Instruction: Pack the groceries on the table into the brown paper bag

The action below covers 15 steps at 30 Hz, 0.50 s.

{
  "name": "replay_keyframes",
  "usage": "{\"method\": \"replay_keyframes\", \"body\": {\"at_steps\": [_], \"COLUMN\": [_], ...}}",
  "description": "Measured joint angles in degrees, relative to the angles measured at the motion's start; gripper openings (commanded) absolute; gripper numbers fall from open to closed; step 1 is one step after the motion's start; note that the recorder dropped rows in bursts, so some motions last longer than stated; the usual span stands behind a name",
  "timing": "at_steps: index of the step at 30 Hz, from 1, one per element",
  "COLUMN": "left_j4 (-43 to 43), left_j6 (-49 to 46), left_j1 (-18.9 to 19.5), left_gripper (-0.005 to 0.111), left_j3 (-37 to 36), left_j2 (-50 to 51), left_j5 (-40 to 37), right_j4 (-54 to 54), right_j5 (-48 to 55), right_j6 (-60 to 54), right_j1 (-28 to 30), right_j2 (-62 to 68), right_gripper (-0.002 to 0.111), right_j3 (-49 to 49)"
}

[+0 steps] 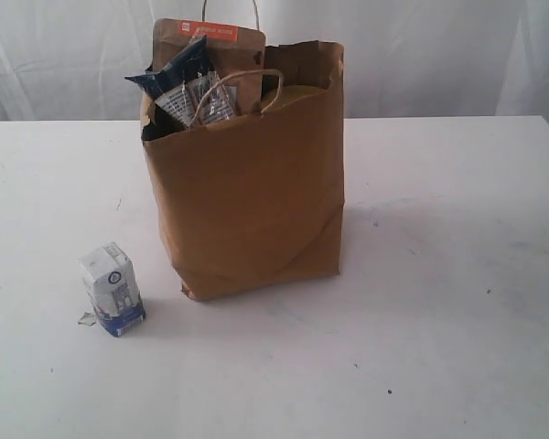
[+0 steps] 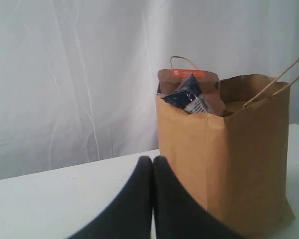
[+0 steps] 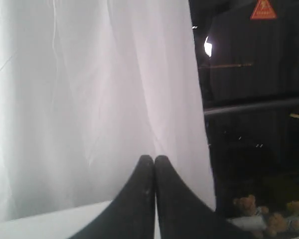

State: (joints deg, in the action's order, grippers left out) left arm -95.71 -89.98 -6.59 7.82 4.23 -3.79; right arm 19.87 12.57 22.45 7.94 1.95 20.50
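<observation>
I see a white table [image 1: 439, 320], plain except for a few dark specks. A brown paper bag [image 1: 252, 210] stands upright on it near the middle. At about eight o'clock from the bag, not touching it, a small white-and-blue carton [image 1: 114, 290] stands on end. A tiny scrap [image 1: 86, 318] lies just beside the carton at eight o'clock.

Nothing legible (print on pouch [image 1: 231, 53] and carton [image 1: 114, 291] blurs).
</observation>
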Motion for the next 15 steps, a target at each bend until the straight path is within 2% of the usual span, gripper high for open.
{"method": "replay_keyframes", "body": {"at_steps": [2, 5, 7, 9, 11, 15], "left_j4": [0.00, 0.00, 0.00, 0.00, 0.00, 0.00], "left_j6": [0.00, 0.00, 0.00, 0.00, 0.00, 0.00], "left_j1": [0.00, 0.00, 0.00, 0.00, 0.00, 0.00], "left_gripper": [0.000, 0.000, 0.000, 0.000, 0.000, 0.000], "left_j3": [0.00, 0.00, 0.00, 0.00, 0.00, 0.00], "left_j2": [0.00, 0.00, 0.00, 0.00, 0.00, 0.00], "left_j5": [0.00, 0.00, 0.00, 0.00, 0.00, 0.00], "right_j4": [-10.47, -29.52, -34.75, -37.26, -38.25, -36.73], "right_j5": [-1.90, -9.40, -17.37, -23.80, -24.69, -15.09], "right_j6": [-8.87, -29.12, -36.47, -39.48, -40.18, -37.19], "right_j1": [0.00, 0.00, 0.00, 0.00, 0.00, 0.00], "right_j2": [-0.13, -0.27, -0.52, -0.63, -0.90, -0.99], "right_gripper": [0.000, 0.000, 0.000, 0.000, 0.000, 0.000], "right_j3": [-4.46, -12.29, -16.68, -19.25, -19.92, -20.00]}}
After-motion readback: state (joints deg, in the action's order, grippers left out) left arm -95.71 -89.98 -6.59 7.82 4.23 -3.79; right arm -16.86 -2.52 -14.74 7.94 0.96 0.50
